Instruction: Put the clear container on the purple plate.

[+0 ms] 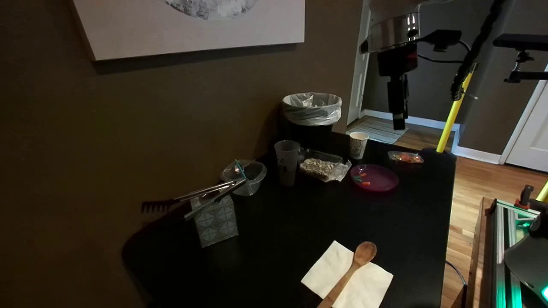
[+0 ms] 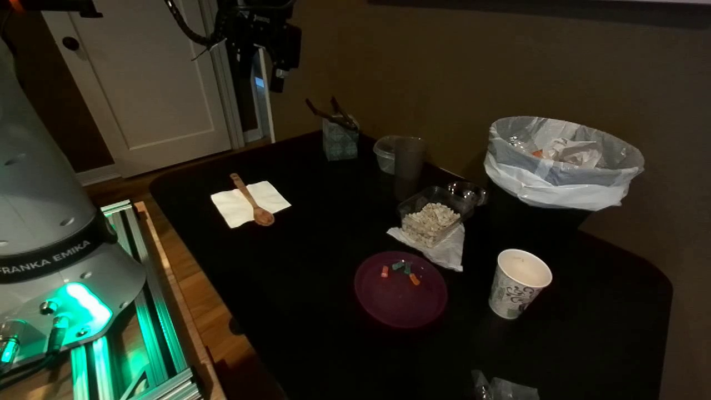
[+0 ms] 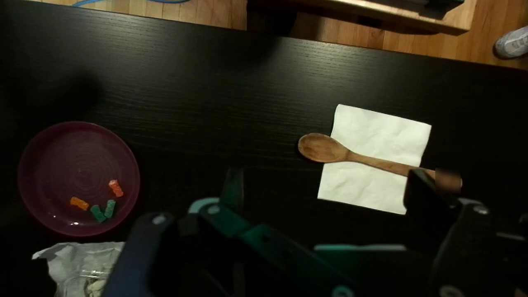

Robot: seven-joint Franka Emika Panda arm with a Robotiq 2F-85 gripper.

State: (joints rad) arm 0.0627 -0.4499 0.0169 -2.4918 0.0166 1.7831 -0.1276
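Note:
The clear container [image 1: 329,157] is a low rectangular see-through tub holding beige flakes. It stands on crumpled white paper beside the purple plate, also in an exterior view [image 2: 436,195]. In the wrist view only a corner of it [image 3: 94,272] shows at bottom left, partly hidden by a gripper finger. The purple plate [image 1: 381,182] lies flat with several small orange and green candies on it, also in an exterior view [image 2: 397,300] and the wrist view [image 3: 74,165]. My gripper [image 3: 330,189] is open and empty, high above the table in both exterior views [image 1: 399,122] [image 2: 278,83].
A wooden spoon [image 1: 364,253] lies on a white napkin [image 1: 329,265]. A tall grey cup [image 1: 287,164], a round clear bowl [image 1: 252,186], a box with tongs [image 1: 216,224], a paper cup [image 2: 514,289], a candy packet [image 1: 406,157] and a lined bin [image 2: 561,189] stand around.

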